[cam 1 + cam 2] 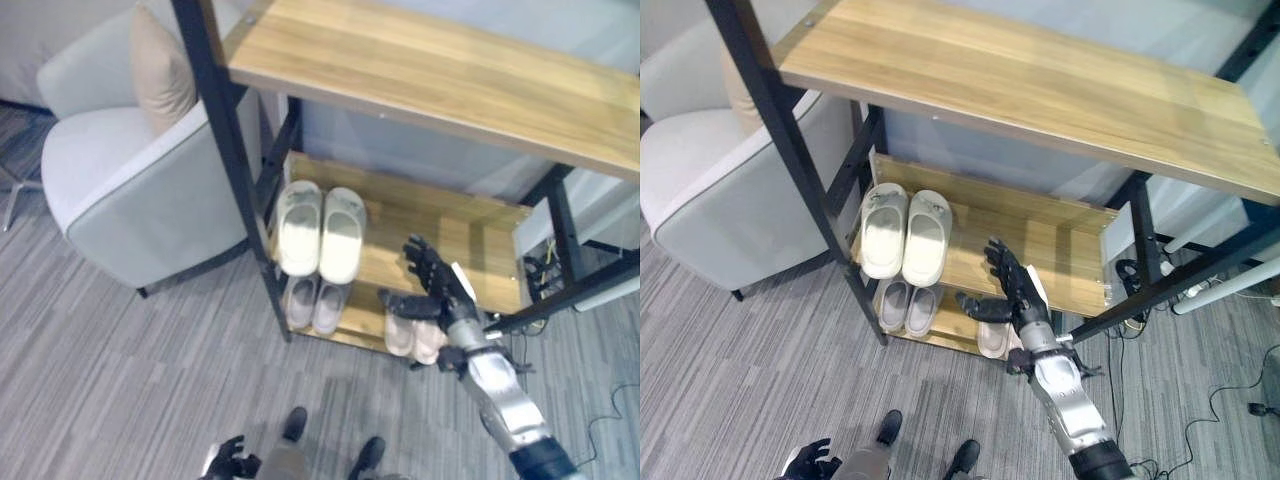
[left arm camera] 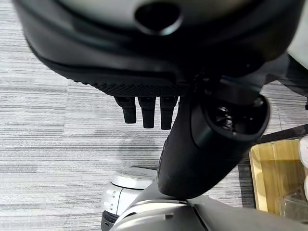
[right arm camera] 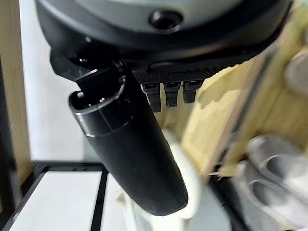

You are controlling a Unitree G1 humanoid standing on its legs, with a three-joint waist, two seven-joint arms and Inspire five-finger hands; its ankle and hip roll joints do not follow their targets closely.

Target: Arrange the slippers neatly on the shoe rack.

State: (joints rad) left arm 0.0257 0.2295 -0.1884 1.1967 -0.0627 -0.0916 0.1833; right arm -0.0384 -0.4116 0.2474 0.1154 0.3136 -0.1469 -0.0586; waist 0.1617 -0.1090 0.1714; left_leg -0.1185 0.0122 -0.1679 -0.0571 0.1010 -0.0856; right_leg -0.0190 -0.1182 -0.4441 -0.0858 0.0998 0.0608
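Nearest, at about six o'clock, the left hand [image 1: 232,462] hangs low over the grey carpet [image 1: 120,380], fingers nearly fully open and holding nothing. Further in, at about four o'clock, the right hand [image 1: 1008,290] is raised in front of the shoe rack [image 1: 800,170], fingers spread and thumb out, empty. Just below it a pinkish pair of slippers [image 1: 413,337] sits on the bottom shelf, partly hidden by the hand. To its nine o'clock a grey pair [image 1: 314,303] lies on that same bottom shelf, and above those a white pair [image 1: 320,232] rests side by side on the middle shelf [image 1: 440,235].

I judge no pair is being squared up; the empty right hand is drawing back from the rack.

The black upright [image 1: 225,150] and the angled rail [image 1: 1140,305] at three o'clock crowd the reach. Far left, at ten o'clock, stands a grey armchair [image 1: 130,190] with a beige cushion [image 1: 158,70]; the wooden top shelf [image 1: 1040,85] overhangs everything.
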